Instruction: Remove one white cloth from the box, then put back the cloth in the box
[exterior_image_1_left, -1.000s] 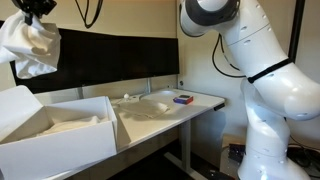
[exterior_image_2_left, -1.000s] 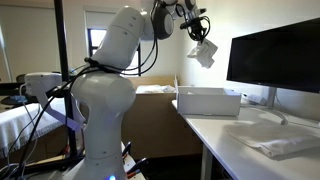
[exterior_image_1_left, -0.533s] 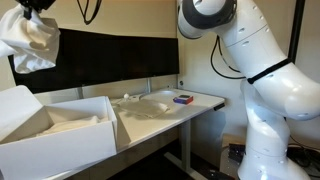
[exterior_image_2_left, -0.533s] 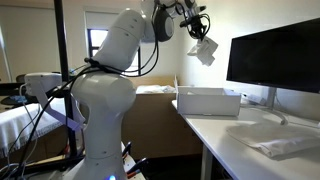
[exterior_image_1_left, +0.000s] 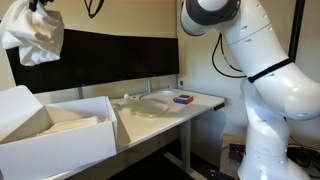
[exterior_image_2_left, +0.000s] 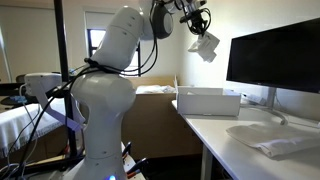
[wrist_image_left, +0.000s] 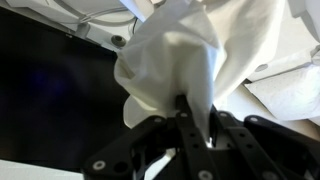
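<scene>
- Office-like room with a long white desk (exterior_image_1_left: 205, 102) along the wall and a wide black monitor (exterior_image_1_left: 110, 60) standing dark behind it.
- High at the far left, the gripper (exterior_image_1_left: 41, 8) sits right at the top edge of an exterior view, and the white cloth (exterior_image_1_left: 35, 38) hangs from it in a crumpled bunch.
- From the wrist view, the dark fingers (wrist_image_left: 150, 135) are pressed in on a fold of the white cloth (wrist_image_left: 175, 55), pinching it. The fabric billows over the contact, so I can only say the grip seems to be near the cloth's upper end.
- Below that, on the desk's left end, stands the box (exterior_image_1_left: 60, 145), open, with its flap lid (exterior_image_1_left: 18, 108) tilted up. The cloth in the air is well above the box, not touching it.
- Inside the box lies more pale fabric (exterior_image_1_left: 75, 122).
- Toward the middle of the desk lie loose cloths (exterior_image_1_left: 150, 105), flat and rumpled.
- Just beside them, near the desk's right end, is a small dark blue-and-red object (exterior_image_1_left: 183, 99).
- At the far right rises the white arm (exterior_image_1_left: 255, 80), bulky and curved.
- In an exterior view from behind the arm, the gripper (exterior_image_2_left: 198, 24) holds the cloth (exterior_image_2_left: 207, 46) over the box (exterior_image_2_left: 210, 102).
</scene>
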